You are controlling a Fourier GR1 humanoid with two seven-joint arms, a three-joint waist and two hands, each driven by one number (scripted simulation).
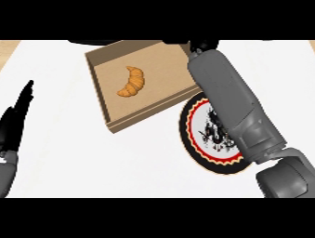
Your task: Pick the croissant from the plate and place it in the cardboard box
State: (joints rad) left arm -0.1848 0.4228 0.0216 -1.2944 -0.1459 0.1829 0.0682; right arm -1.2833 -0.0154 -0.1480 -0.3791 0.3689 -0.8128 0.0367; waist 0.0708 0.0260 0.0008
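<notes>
The golden croissant (131,82) lies inside the open cardboard box (109,56), on its floor, left of the middle. Nothing touches it. The round plate (195,122), white with a red and black rim and a dark pattern, sits to the box's right and bears nothing that I can see. My right forearm crosses over the plate and runs up past the box's right corner. Only a small dark part of my right hand (204,45) shows at the view's top, beyond the box. At the far left my left hand (12,122) rests open, fingers up.
The box and the plate stand on a white counter top (84,158) with wooden strips at both upper corners. Dark shapes (91,42) lie along the top behind the box.
</notes>
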